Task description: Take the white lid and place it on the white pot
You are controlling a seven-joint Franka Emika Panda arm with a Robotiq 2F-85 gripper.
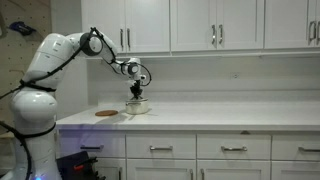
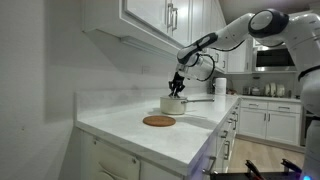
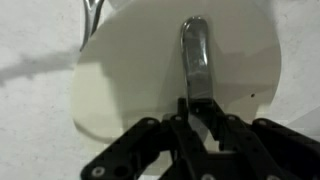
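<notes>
Your lid (image 3: 140,70), round, cream-white, slightly domed, shiny metal strap handle (image 3: 195,50) across its top, held level, right over your pot (image 1: 138,107), pot squat, white, upright on the pale counter (image 1: 200,115), whether the lid's fully seated you can't tell

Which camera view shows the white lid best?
The wrist view: the white lid fills the picture from close above, with its metal handle running into the pincer. In both exterior views it is far and tiny, mostly hidden by the pincer above the white pot.
</notes>
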